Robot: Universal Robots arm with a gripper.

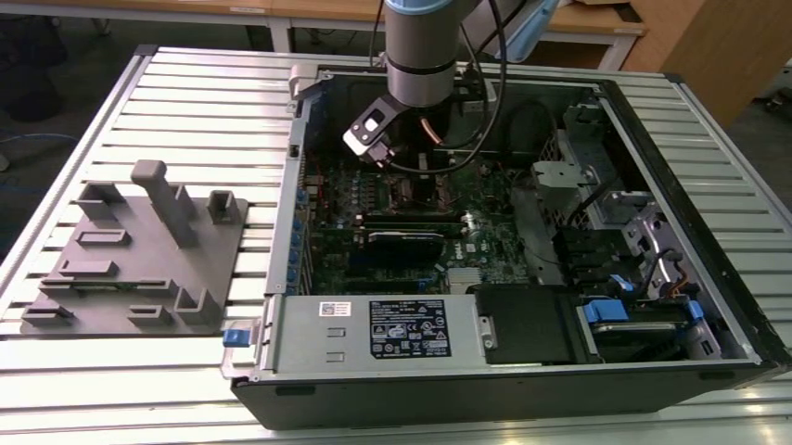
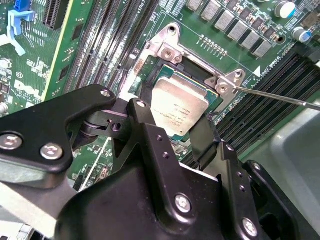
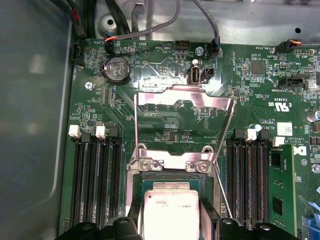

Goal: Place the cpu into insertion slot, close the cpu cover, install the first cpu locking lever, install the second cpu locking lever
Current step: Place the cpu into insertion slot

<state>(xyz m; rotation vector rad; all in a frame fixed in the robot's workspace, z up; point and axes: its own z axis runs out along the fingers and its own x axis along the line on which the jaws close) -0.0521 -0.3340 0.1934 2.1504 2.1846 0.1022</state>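
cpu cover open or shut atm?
Open. In the first wrist view the cpu cover is swung back on its hinges, lying clear of the cpu, whose metal top is uncovered.

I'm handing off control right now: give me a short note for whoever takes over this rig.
The gripper hangs low right over the cpu; whether it grips it is unclear.
The cpu lies at the insertion slot; fully seated or not, unclear.
The cpu cover stands flipped open.
Both locking levers are unlatched.
Left: closing the cover, both levers.
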